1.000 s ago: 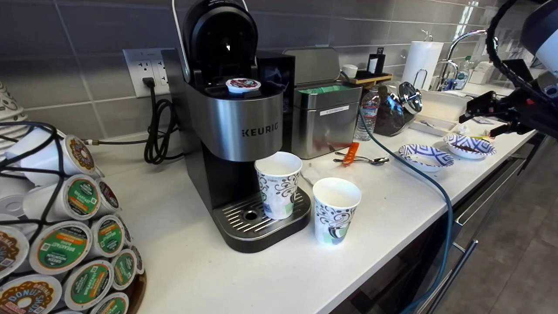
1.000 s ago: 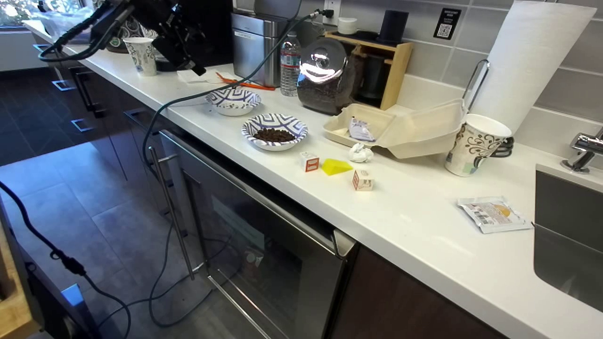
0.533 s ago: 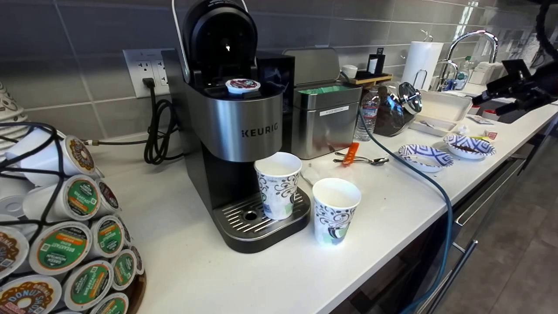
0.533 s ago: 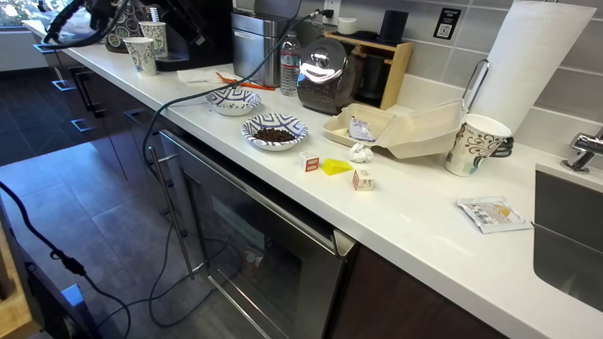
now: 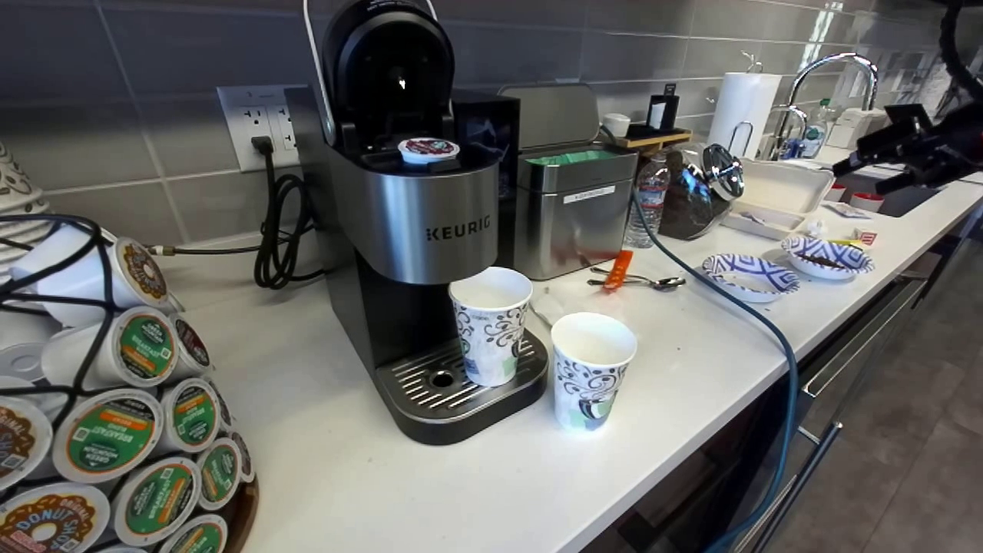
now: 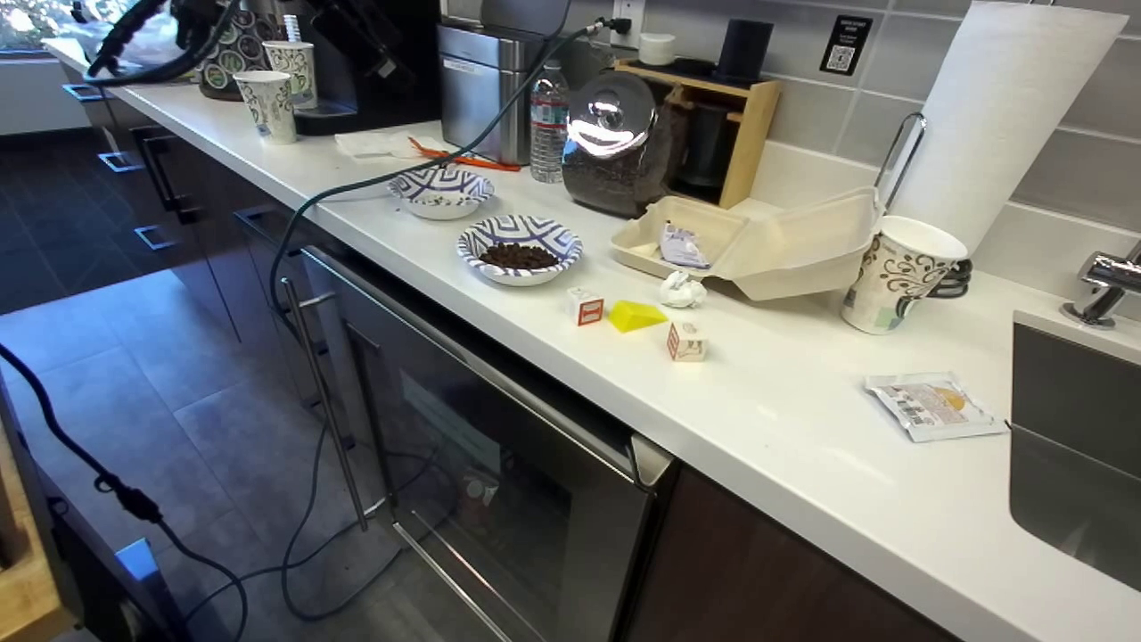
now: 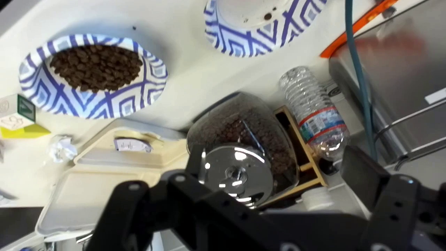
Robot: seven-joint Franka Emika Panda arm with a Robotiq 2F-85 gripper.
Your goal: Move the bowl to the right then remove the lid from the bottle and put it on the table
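Observation:
A blue-patterned bowl of dark beans stands on the off-white table; it also shows in the wrist view. A second patterned bowl with a few crumbs stands beside it, also in the wrist view. A clear plastic bottle with a red and blue label stands by a glass jar of beans with a shiny silver top. No small round orange lid shows; it is hidden or out of view. My gripper is open and empty, high above the counter; it shows in an exterior view.
A teal cable crosses the counter near the bowls. A steel bin stands behind them. An open takeout box, small cubes and a yellow piece lie nearby. A coffee machine and paper cups stand farther along.
Over the last second my arm has risen and shifted, uncovering counter items and a cup behind it. In the last half second it has barely moved. The bowls and bottle have not moved.

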